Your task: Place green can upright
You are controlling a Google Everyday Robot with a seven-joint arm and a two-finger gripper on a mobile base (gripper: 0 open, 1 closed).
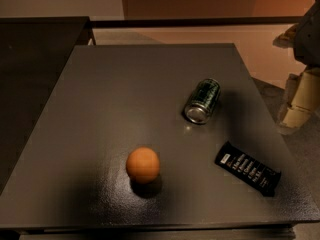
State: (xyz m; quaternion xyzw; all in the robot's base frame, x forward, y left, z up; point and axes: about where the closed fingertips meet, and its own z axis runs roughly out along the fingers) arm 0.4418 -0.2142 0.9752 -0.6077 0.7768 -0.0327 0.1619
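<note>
On the right half of the dark grey counter (pixel 100 109), the green can (pixel 202 100) lies on its side rather than upright. Its long axis runs from about 1 o'clock to 7 o'clock, and the shiny silver end at 7 o'clock faces the camera. The tool (pixel 296 109), a pale beige part below the robot's arm (pixel 310 36), hangs off the counter's right edge at about 3 o'clock from the can. Seen from the tool, the can therefore sits at roughly 9 o'clock. The two are well apart, with bare counter surface and the counter's edge between them. The tool is spread fully; it carries nothing visible. An orange ball (pixel 143 164) rests at about 7 o'clock from the can, clear of it. A flat black snack bar wrapper (pixel 247 168) lies at about 5 o'clock from the can, near the counter's right front corner, touching neither the can nor the ball.
</note>
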